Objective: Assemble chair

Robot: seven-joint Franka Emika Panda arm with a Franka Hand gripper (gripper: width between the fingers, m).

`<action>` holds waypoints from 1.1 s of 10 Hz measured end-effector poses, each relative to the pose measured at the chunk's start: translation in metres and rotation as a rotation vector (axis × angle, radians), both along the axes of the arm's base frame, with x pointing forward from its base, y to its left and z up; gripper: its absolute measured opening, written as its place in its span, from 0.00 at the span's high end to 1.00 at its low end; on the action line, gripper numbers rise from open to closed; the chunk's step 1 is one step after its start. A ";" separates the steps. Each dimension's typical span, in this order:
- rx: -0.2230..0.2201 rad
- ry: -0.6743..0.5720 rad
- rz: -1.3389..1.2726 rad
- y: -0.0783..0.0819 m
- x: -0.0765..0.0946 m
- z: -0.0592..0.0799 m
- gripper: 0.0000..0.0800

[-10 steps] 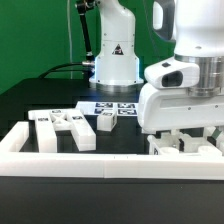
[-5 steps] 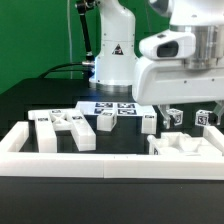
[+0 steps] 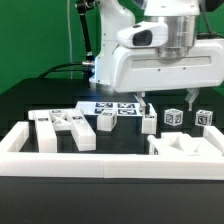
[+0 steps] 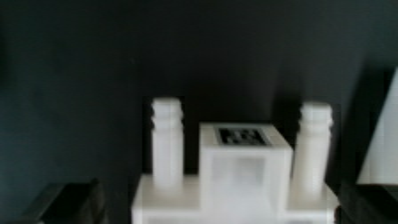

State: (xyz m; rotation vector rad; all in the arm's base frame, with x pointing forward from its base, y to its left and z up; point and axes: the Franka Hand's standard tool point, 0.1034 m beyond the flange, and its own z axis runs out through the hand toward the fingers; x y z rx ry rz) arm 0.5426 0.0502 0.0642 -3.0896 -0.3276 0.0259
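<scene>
The chair is still loose white parts. A chunky white part lies at the front on the exterior view's right. The wrist view shows a white part with two pegs and a black-and-white tag. My gripper hangs above and behind the front part, open, holding nothing. Its dark fingertips stand on either side of the pegged part in the wrist view. Three small tagged blocks stand behind the front part. More tagged parts lie on the exterior view's left.
A long white border rail runs along the front, and another rail angles back on the exterior view's left. The marker board lies at the back by the arm's base.
My gripper has opened, let go of the front right part and risen from it, drifting toward the exterior view's left. The small tagged blocks behind it have come into view.
</scene>
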 end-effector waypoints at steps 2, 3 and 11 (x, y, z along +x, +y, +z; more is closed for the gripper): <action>0.000 0.002 0.004 -0.003 -0.003 -0.002 0.19; 0.000 0.002 0.007 -0.002 -0.003 -0.003 0.19; 0.009 0.077 -0.182 -0.010 -0.035 -0.015 0.19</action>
